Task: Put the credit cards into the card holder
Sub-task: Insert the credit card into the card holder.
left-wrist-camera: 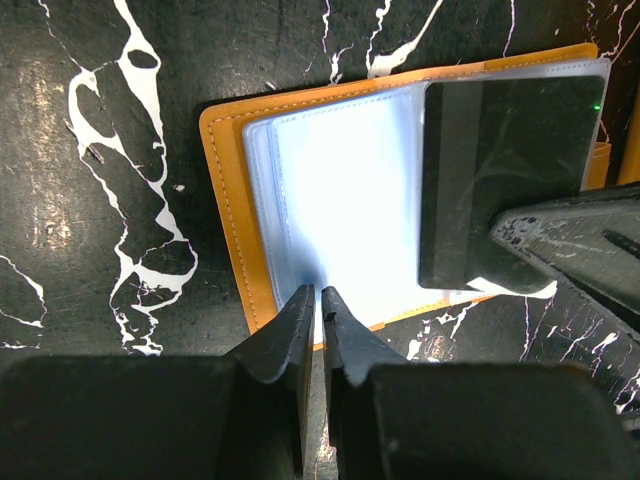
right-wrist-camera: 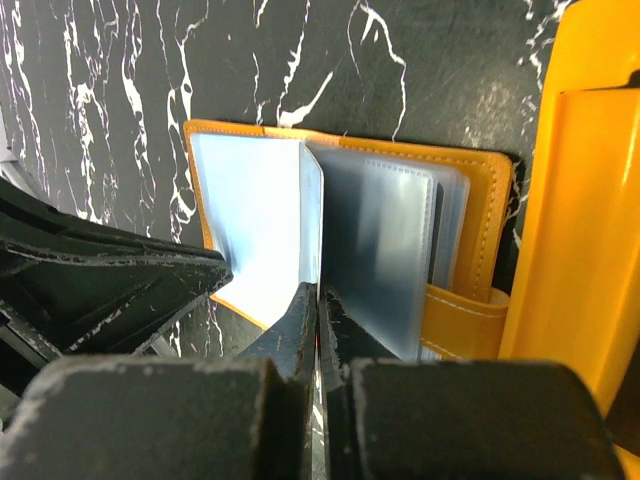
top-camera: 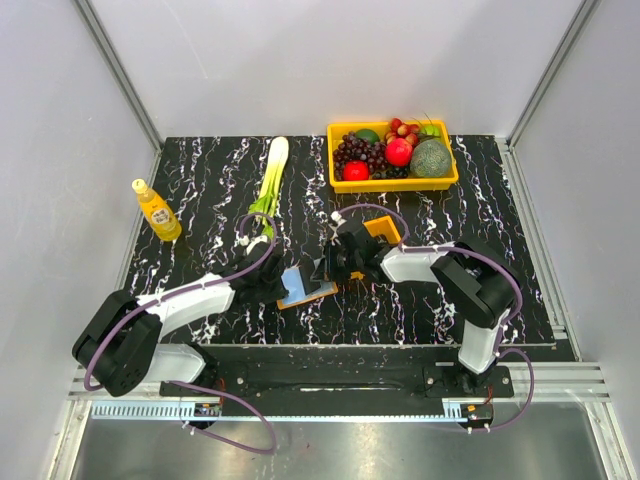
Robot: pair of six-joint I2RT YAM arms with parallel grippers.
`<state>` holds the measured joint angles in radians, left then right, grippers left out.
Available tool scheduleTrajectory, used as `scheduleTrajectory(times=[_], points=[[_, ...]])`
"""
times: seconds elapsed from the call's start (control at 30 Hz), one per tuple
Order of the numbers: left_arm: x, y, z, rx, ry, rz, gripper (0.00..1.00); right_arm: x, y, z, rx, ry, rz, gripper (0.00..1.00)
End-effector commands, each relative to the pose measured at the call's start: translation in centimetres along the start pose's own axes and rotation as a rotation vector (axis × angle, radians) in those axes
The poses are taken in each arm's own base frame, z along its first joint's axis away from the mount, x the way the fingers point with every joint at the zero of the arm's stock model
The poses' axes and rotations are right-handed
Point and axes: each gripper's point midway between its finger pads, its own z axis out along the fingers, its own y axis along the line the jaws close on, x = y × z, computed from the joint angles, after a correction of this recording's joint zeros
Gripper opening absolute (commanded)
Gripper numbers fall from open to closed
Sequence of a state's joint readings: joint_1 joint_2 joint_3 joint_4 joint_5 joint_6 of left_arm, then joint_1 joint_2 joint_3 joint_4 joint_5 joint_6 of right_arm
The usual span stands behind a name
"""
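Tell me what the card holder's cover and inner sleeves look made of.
Card holder cover: probably orange leather or leatherette, matte, with a stitched seam along its edge. Inner sleeves: clear flexible plastic, glossy, catching glare and showing layers through.

A black table [top-camera: 210, 190] veined with white, like marble, fills the middle. Plain pale grey walls close it in: a back wall [top-camera: 320, 60], a left wall [top-camera: 50, 160] and a right wall [top-camera: 600, 180]. Silvery metal struts [top-camera: 118, 75] stand at the far corners. Past the near edge lie a metal rail [top-camera: 575, 372] and a brushed steel surface [top-camera: 400, 450]. The light is soft and even.
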<state>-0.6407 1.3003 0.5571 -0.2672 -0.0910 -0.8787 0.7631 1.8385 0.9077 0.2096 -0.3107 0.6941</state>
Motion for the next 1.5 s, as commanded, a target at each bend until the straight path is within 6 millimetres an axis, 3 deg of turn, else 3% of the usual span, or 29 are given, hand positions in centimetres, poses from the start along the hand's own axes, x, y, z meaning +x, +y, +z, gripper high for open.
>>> scheduleTrajectory(times=[0.0, 0.1, 0.3, 0.53, 0.93, 1.1, 1.27, 1.47], points=[[1.2, 2.8, 0.3, -0.108, 0.031, 0.034, 0.12, -1.3, -3.1, 0.1, 0.133, -0.031, -0.019, 0.03], [1.1, 2.7, 0.3, -0.105, 0.03, 0.032, 0.12, -0.7, -3.3, 0.4, 0.127, -0.021, -0.001, 0.03], [1.1, 2.6, 0.4, -0.109, 0.032, 0.034, 0.12, 2.4, -3.8, 0.4, 0.097, 0.046, 0.013, 0.02], [1.0, 2.4, 0.6, -0.103, 0.035, 0.029, 0.12, 4.7, -2.5, 0.8, 0.052, 0.143, -0.031, 0.01], [1.2, 3.1, 0.5, -0.132, 0.035, 0.028, 0.12, 3.6, 0.6, -0.1, -0.044, 0.122, 0.035, 0.0], [1.4, 3.8, 0.3, -0.161, 0.037, 0.033, 0.12, 3.7, -0.5, 0.8, -0.014, 0.101, 0.062, 0.01], [1.5, 5.0, -0.2, -0.207, 0.031, 0.042, 0.13, 2.8, -2.8, 1.1, 0.055, 0.057, 0.078, 0.02], [1.7, 5.4, -0.2, -0.217, 0.031, 0.047, 0.17, 1.4, -3.3, 0.9, 0.078, 0.005, 0.054, 0.02]])
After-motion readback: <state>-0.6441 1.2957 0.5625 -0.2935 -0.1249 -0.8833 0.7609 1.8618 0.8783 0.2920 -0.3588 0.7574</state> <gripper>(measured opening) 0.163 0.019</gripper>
